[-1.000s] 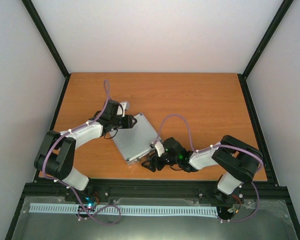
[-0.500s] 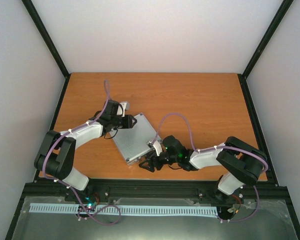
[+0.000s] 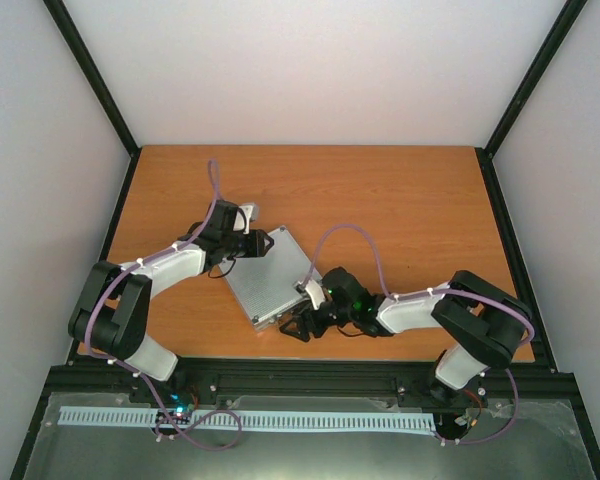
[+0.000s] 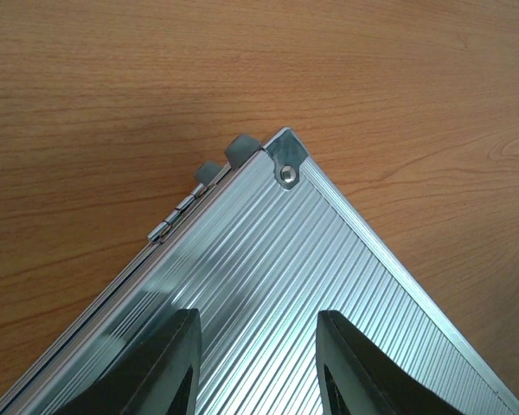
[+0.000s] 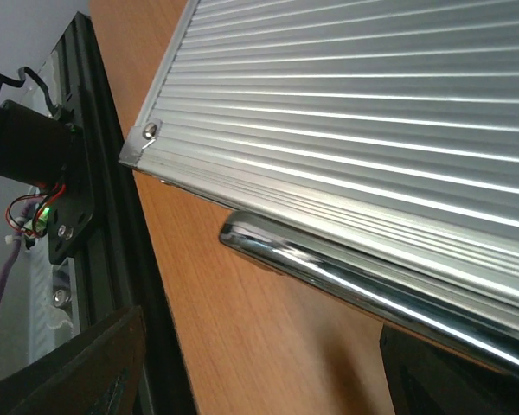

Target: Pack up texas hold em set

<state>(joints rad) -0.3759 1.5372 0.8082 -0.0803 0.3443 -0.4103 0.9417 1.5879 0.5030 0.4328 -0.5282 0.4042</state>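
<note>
The closed case lies unmoved on the counter. My right fingers, spread, have edged nearer its chrome handle; my left fingers stay spread over the lid's corner.

1. You are looking at a table with an orange-brown top; the left wrist view shows its wood grain plainly.
2. Along its near edge runs a heavy black rail. The right wrist view shows that rail as a dark bar right beside the wood.
3. Thinner black edging borders the table's left and right sides.
4. White walls close it in on the left, back and right.
5. Two black posts slant up and outward from the far corners.
6. Nearer to you than the rail lies a grey metal sheet, and a white slotted strip crosses it from left to right.
</note>
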